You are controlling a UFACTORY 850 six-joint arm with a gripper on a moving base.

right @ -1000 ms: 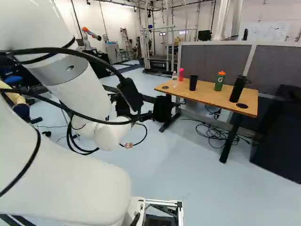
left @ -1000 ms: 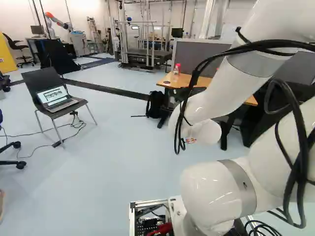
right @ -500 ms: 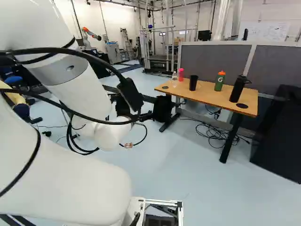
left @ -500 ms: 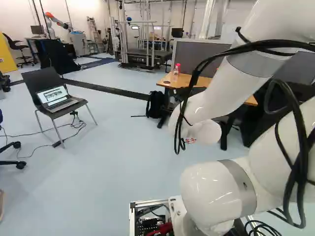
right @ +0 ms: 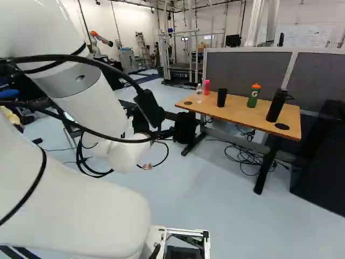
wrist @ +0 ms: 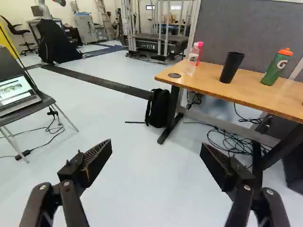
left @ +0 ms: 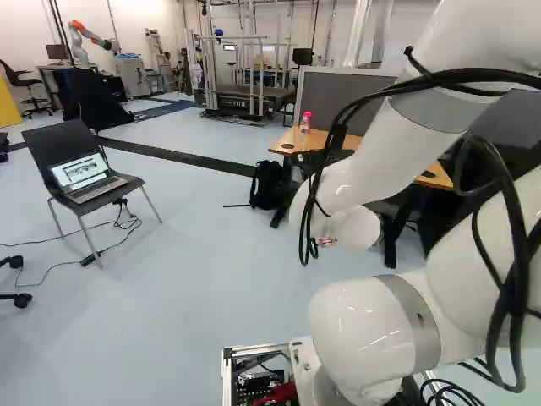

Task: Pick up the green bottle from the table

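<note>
The green bottle (right: 254,96) with an orange cap stands upright on the wooden table (right: 229,110), between a black cup and a black bottle in the right base view. In the wrist view the same green bottle (wrist: 275,68) is well ahead of the gripper (wrist: 156,147) and off to one side, beyond the tabletop's near edge. The black fingers stand wide apart with only floor seen between them, so the gripper is open and touches nothing. The arm's bulk hides most of the table in the left base view, and the green bottle does not show there.
The table also bears a black cup (right: 222,97), black bottle (right: 276,106), clear bottle (right: 199,93) and pink bottle (right: 207,87). A backpack (wrist: 157,108) lies by a table leg. A chair (left: 63,156) holds a laptop. Cables trail underneath the table. Another robot (left: 81,42) stands far off.
The base has moved: the chair and laptop have shifted leftward in the left base view, and the table's near end looks slightly closer in the right base view. The arm keeps its pose.
</note>
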